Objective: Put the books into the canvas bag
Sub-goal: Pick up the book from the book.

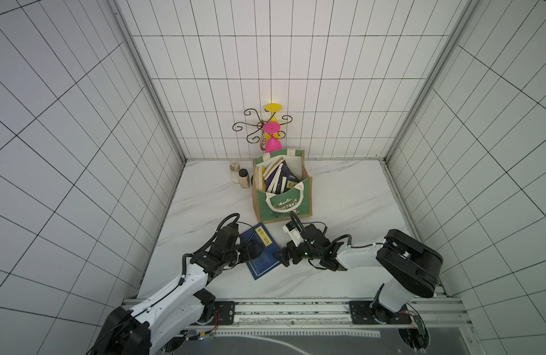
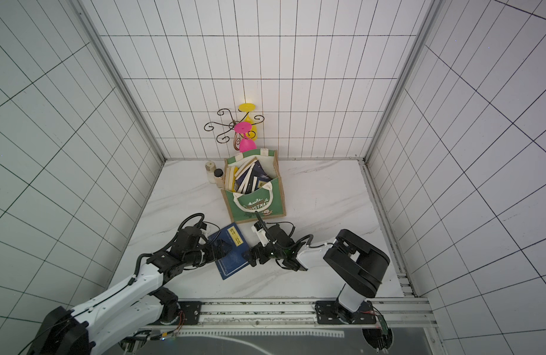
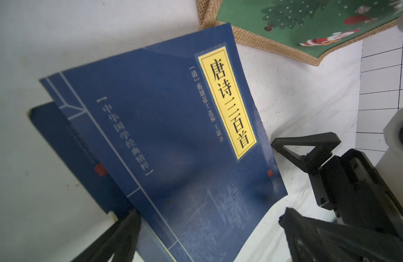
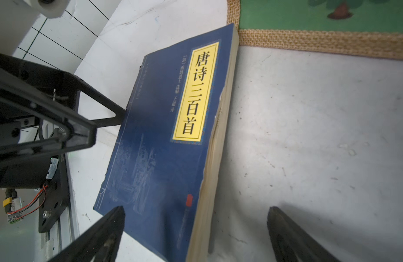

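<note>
Left gripper (image 1: 251, 250) hangs low over the 9 o'clock edge of a navy book (image 1: 264, 261) with a yellow title label, jaws spread wide and gripping nothing. The book lies on top of another navy book. Right gripper (image 1: 281, 255) is just as wide and empty at the book's 3 o'clock edge, with the page side between its jaws in the right wrist view. The canvas bag (image 1: 308, 196) stands upright at the book's 12 o'clock, just beside its corner, with several books (image 1: 278, 178) leaning inside. Two small jars (image 1: 239, 176) stand at the bag's 10 o'clock. A wire rack (image 1: 253, 126) with pink and yellow goblets (image 1: 272, 144) is at the bag's 12 o'clock.
</note>
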`<action>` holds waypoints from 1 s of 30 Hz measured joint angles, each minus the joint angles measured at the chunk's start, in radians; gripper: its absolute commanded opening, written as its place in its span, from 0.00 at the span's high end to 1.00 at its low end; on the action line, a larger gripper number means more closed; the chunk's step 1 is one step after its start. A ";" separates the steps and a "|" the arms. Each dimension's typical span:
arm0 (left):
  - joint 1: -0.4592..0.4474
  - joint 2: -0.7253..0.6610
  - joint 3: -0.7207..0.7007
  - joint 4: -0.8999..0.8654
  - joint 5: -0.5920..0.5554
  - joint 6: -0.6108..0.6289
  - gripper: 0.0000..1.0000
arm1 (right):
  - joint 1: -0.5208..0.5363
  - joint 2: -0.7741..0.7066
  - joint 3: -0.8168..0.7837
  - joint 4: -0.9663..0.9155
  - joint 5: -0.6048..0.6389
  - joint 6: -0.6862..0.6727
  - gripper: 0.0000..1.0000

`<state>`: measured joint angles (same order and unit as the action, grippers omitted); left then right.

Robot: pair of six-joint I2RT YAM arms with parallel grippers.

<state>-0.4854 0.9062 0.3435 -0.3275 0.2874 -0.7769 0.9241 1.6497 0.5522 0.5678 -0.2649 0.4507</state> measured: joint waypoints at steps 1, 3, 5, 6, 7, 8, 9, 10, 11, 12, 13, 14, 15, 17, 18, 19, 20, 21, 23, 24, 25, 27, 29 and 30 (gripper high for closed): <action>-0.006 0.006 -0.002 0.012 0.000 -0.003 0.03 | 0.000 0.002 0.000 0.005 -0.003 0.001 0.01; -0.015 0.018 -0.005 0.032 0.000 -0.006 0.03 | 0.000 0.007 0.000 0.014 -0.011 0.002 0.01; -0.022 0.034 -0.008 0.055 0.002 -0.011 0.03 | 0.000 0.012 0.000 0.024 -0.021 0.002 0.01; -0.026 0.045 -0.008 0.070 0.002 -0.013 0.03 | 0.000 0.013 0.000 0.027 -0.026 0.002 0.01; -0.030 0.056 -0.008 0.084 0.002 -0.013 0.03 | 0.000 0.016 0.000 0.032 -0.032 0.002 0.01; -0.034 0.064 -0.009 0.096 0.002 -0.014 0.03 | 0.000 0.019 0.000 0.037 -0.040 0.003 0.01; -0.040 0.074 -0.010 0.112 0.003 -0.016 0.03 | -0.001 0.022 0.000 0.043 -0.049 0.005 0.01; -0.046 0.083 -0.014 0.132 0.004 -0.017 0.03 | -0.003 0.024 0.000 0.049 -0.060 0.008 0.01; -0.051 0.089 -0.016 0.145 0.003 -0.018 0.03 | -0.003 0.027 0.000 0.055 -0.067 0.011 0.02; -0.055 0.093 -0.019 0.159 0.001 -0.019 0.03 | -0.010 0.029 0.000 0.061 -0.076 0.017 0.02; -0.059 0.097 -0.023 0.176 -0.001 -0.021 0.03 | -0.016 0.031 0.000 0.066 -0.085 0.022 0.04; -0.063 0.100 -0.028 0.189 -0.002 -0.021 0.03 | -0.024 0.032 0.000 0.070 -0.093 0.029 0.05; -0.067 0.102 -0.031 0.202 -0.004 -0.023 0.03 | -0.032 0.033 -0.001 0.075 -0.098 0.039 0.07; -0.075 0.106 -0.036 0.220 -0.006 -0.025 0.03 | -0.042 0.033 -0.002 0.077 -0.107 0.048 0.12; -0.077 0.106 -0.038 0.227 -0.008 -0.026 0.03 | -0.045 0.033 -0.002 0.077 -0.110 0.054 0.18; -0.078 0.105 -0.040 0.232 -0.008 -0.027 0.03 | -0.048 0.033 -0.002 0.077 -0.113 0.061 0.29; -0.078 0.103 -0.042 0.234 -0.009 -0.029 0.03 | -0.051 0.032 -0.003 0.077 -0.114 0.064 0.38; -0.079 0.100 -0.045 0.235 -0.010 -0.029 0.03 | -0.056 0.031 -0.003 0.077 -0.115 0.067 0.46; -0.079 0.085 -0.054 0.237 -0.010 -0.032 0.03 | -0.065 0.026 -0.003 0.077 -0.118 0.079 0.57; -0.080 0.074 -0.060 0.237 -0.010 -0.033 0.03 | -0.070 0.021 -0.004 0.079 -0.120 0.084 0.64; -0.081 0.065 -0.065 0.236 -0.010 -0.035 0.03 | -0.075 0.015 -0.004 0.081 -0.125 0.090 0.73; -0.083 0.050 -0.072 0.233 -0.009 -0.039 0.03 | -0.082 0.003 -0.004 0.085 -0.132 0.096 0.84; -0.084 0.040 -0.077 0.233 -0.003 -0.043 0.03 | -0.088 -0.004 -0.004 0.098 -0.145 0.103 0.94; -0.084 0.039 -0.078 0.232 -0.002 -0.045 0.03 | -0.089 -0.006 -0.004 0.103 -0.153 0.108 0.97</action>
<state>-0.5697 0.9447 0.2657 -0.0956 0.2852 -0.8223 0.8352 1.6440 0.5484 0.6708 -0.4175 0.5583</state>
